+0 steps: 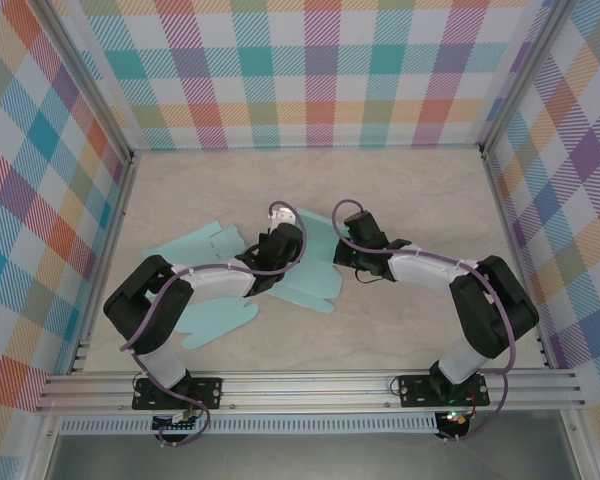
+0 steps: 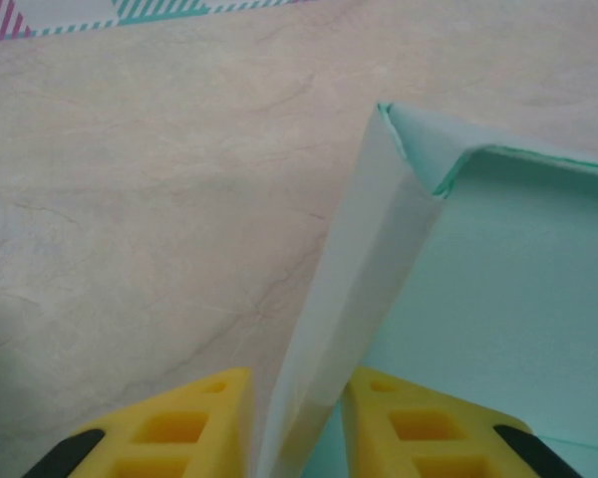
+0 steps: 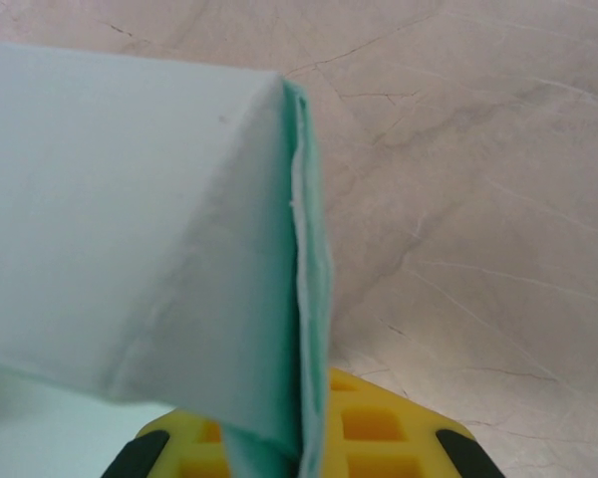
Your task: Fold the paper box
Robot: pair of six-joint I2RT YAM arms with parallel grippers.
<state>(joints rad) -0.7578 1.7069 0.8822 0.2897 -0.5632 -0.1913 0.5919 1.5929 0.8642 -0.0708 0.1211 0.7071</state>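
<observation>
**One pinch on thin paper, a second about to close, and nothing pinning it down**

The paper box (image 1: 315, 287) lay half-formed about the middle of the desk (image 1: 420, 200), with several flaps spread flat toward the desk's near edge and left side. The left end effector (image 2: 297, 430) was closing on one raised wall, its yellow fingers (image 2: 204, 423) on either side of the sheet. The right end effector (image 3: 304, 450) was clamped tight on a doubled-over fold of another wall.

From where I stood, the biggest worry was tearing. Both arms would soon be holding the same sheet, so any pull apart across the desk would have loaded the paper between them, and the corner (image 2: 434, 179) beside the left-hand wall already looked ragged where the layers met.

Slipping seemed the next danger. Each gripper spanned only the lower strip of its wall, so a twist of the wrist could have let the paper slide out and spring back flat.

Nothing held the base to the desk either. A lift from either arm might have dragged the whole box across the desk and left the creases crooked, so that the loose flaps would no longer meet their walls.
</observation>
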